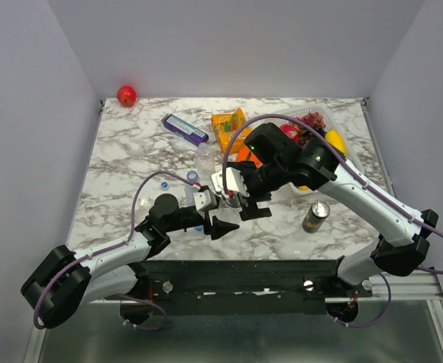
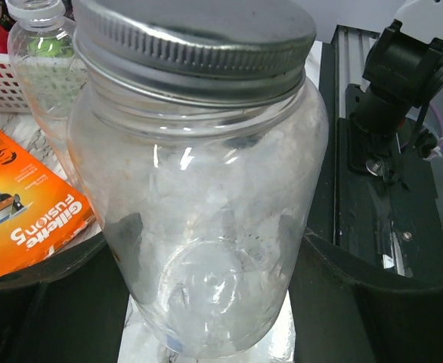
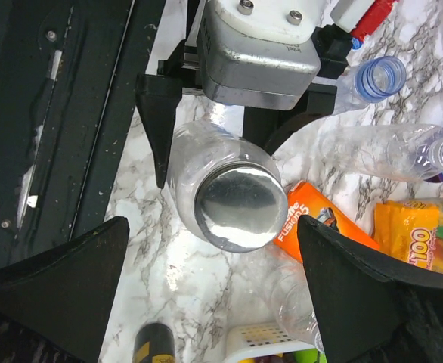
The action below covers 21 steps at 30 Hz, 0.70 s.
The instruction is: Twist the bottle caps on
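Left tool clamps a jar, right tool spread above it; bottles and caps lie loose.
Top: one bottle lies on its side mid-desk, just beyond both tools toward the far edge; a blue cap sits left of them, nearer the left arm; a can stands to the right. Left wrist: the jar fills the tool's gap, a bottle behind it by a razor box. Right wrist: fingers well apart either side of the metal lid; an uncapped bottle lies beside the left tool, mouth turned away. The jar is likely part of the cap work.
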{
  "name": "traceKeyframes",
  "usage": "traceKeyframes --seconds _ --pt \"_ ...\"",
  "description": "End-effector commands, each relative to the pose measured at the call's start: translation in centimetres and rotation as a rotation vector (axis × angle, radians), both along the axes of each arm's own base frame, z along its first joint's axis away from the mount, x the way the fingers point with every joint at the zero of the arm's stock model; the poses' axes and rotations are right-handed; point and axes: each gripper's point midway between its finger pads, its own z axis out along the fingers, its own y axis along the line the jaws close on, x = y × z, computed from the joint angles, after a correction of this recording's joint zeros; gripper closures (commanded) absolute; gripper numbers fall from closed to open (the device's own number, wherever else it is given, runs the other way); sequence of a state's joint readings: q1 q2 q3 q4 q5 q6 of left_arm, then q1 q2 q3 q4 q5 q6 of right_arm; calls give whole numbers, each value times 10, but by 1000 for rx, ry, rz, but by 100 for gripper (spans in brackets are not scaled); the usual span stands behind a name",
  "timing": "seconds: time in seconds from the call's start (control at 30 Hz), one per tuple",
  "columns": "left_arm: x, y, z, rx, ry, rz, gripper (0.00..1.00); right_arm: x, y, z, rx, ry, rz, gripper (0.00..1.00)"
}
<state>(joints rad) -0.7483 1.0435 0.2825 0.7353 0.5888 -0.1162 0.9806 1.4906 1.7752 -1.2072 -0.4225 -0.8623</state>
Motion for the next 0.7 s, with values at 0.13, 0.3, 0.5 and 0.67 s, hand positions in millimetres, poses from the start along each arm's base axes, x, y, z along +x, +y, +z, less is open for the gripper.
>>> traceKeyframes --seconds 0.13,0.3,0.5,0.67 --pt "-9 -10 17 -16 -43 -87 100 2 7 -8 -17 -50 94 0" --pt "-8 -11 20 -22 -33 -85 100 2 5 -18 -41 -61 114 0" --pt "-3 -11 27 -47 -13 -59 100 -3 -2 -33 -78 -42 121 0" --pt "1 -10 30 -54 -14 -42 100 -3 -7 -40 -96 -40 105 0"
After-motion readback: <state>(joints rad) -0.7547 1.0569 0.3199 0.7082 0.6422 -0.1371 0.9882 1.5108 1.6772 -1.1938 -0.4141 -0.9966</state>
